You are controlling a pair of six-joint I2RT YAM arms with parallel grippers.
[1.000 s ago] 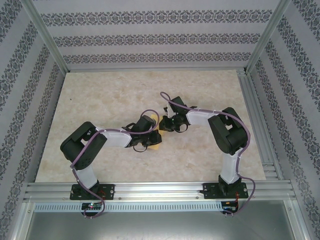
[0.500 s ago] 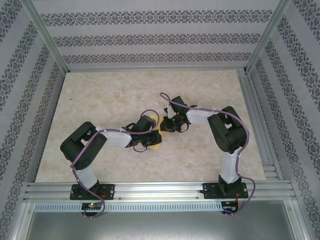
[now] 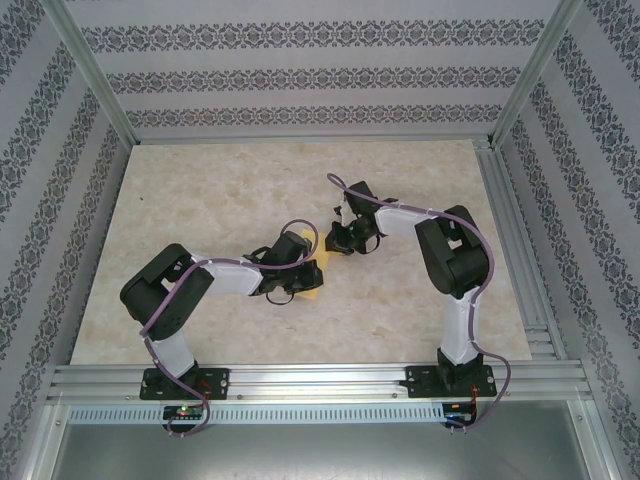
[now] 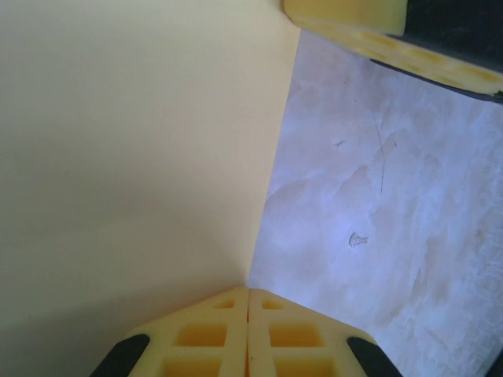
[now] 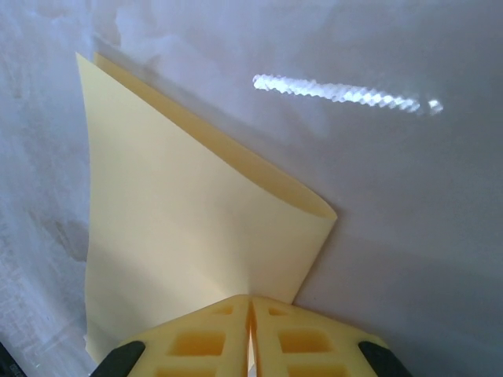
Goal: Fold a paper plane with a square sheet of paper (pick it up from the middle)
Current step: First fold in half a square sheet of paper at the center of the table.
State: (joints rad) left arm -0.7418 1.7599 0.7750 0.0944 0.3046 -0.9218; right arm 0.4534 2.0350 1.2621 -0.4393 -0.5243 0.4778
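Right gripper point(image 5: 250, 308), shifted slightly toward the table's far edge since the earlier frame, slides over, and left gripper point(image 4: 248, 302) pinches, the partly folded sheet of paper point(image 5: 181, 228) at mid-table point(image 4: 377, 236); matching edges squarely before creasing seems advisable.

Two black arms point(image 3: 175, 295) point(image 3: 455, 260); two pairs of yellow fingers point(image 4: 208, 334) point(image 5: 196, 342); one yellow paper sheet point(image 5: 181, 228); one marbled table point(image 3: 200, 190)
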